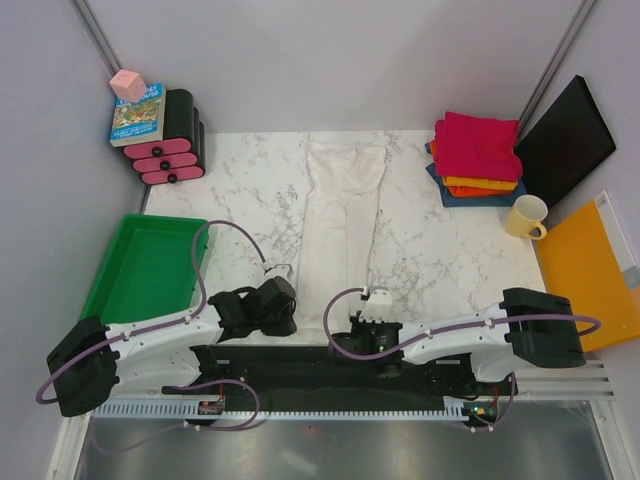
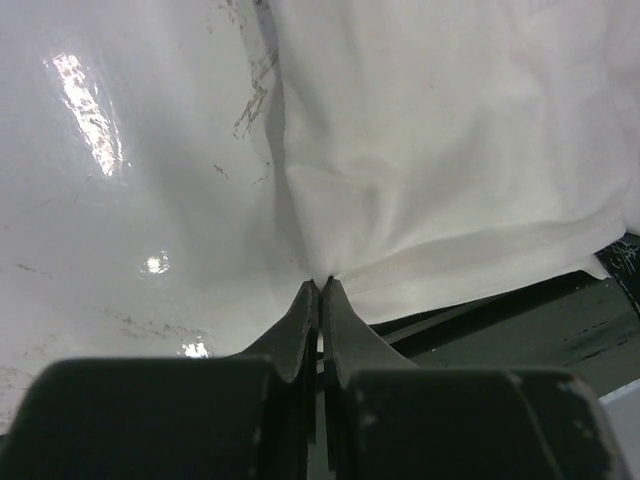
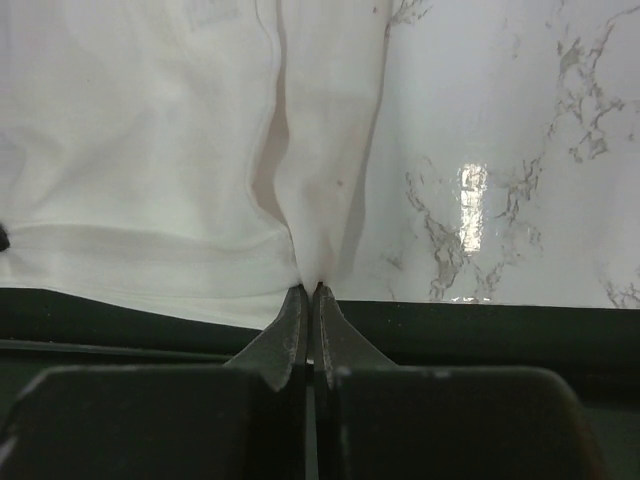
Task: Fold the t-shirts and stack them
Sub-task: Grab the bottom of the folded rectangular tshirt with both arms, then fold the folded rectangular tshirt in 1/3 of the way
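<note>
A large off-white t-shirt (image 1: 343, 225) lies down the middle of the marble table, folded lengthwise into a long narrow strip with its hem at the near edge. My left gripper (image 1: 293, 318) is at the hem's left corner. The left wrist view has its jaws (image 2: 321, 282) shut on a pinch of the white cloth (image 2: 450, 150). My right gripper (image 1: 362, 312) is at the hem's right corner, shut on the shirt's edge (image 3: 150, 150) in the right wrist view (image 3: 309, 287). Folded t-shirts (image 1: 478, 150) are stacked at the back right: magenta on top, then orange, then dark blue.
A green tray (image 1: 140, 265) sits at the left edge. A yellow mug (image 1: 525, 215), an orange-yellow board (image 1: 590, 270) and a black panel (image 1: 565, 130) are at the right. A black-and-pink drawer unit (image 1: 175, 140) with a book (image 1: 138, 112) stands at the back left.
</note>
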